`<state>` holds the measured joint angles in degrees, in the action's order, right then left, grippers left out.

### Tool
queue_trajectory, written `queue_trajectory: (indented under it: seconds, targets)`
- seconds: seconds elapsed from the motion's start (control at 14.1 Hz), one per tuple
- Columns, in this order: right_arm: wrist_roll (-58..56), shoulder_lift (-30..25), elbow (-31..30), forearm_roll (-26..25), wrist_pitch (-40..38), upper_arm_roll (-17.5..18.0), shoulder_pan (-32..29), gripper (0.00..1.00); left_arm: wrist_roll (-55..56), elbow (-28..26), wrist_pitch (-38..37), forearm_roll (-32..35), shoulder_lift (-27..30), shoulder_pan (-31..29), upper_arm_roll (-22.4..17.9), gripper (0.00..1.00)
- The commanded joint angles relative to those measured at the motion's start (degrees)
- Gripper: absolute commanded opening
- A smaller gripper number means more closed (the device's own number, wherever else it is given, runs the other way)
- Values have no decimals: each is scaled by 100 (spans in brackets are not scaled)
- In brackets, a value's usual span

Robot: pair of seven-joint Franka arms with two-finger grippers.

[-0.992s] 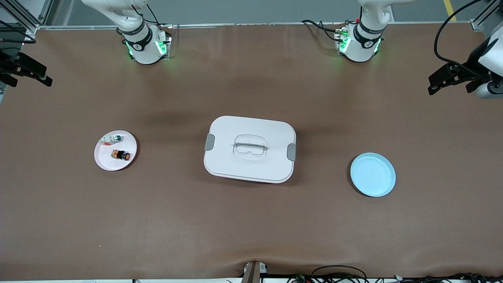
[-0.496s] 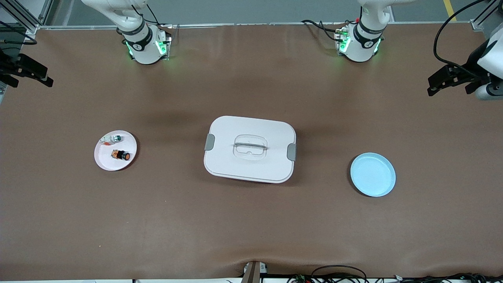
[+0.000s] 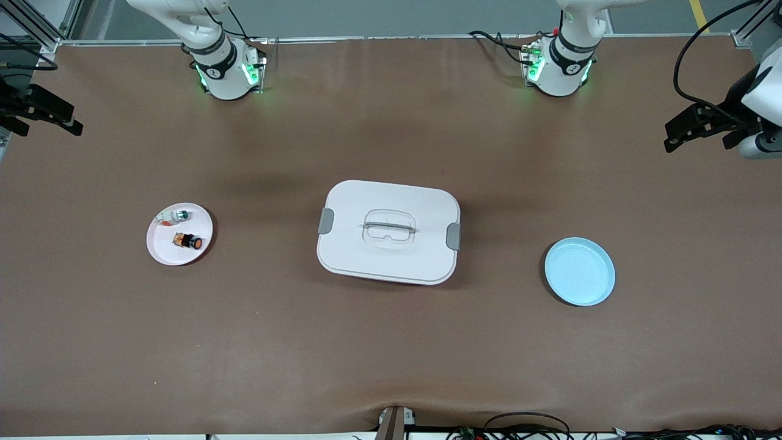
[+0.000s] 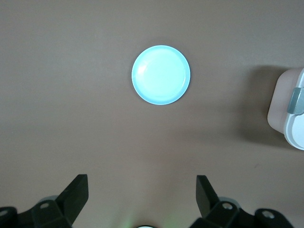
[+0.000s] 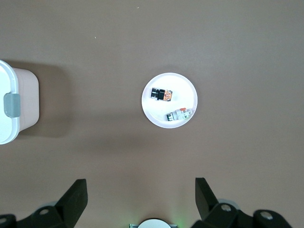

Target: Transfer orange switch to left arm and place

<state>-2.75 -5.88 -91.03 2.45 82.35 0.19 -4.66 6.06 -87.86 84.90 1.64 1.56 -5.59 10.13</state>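
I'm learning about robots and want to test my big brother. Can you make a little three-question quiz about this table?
1. True or false: the orange switch lies on the white plate.
2. What sits in the middle of the table, between the two plates?
A. a box
B. a cup
C. a book
3. Fill in: the blue plate has ______ on it.

Key:
1. True; a small part with a green button lies there too.
2. A, the white box.
3. Nothing. The left gripper and right gripper both hang open high over the table.

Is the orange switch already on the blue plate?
No, the orange switch lies on the white plate; the blue plate holds nothing.
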Motion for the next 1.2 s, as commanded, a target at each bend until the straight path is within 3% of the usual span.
queue_trajectory:
  seconds: [0.0, 1.13]
  targets:
    - [-59, -18, -11, -8, 18, -19, -8, 100, -61, 6, 27, 100, 19, 5, 7, 100]
    - [-147, -18, 41, 19, 10, -19, 0, 100, -61, -29, 27, 100, 19, -12, 7, 100]
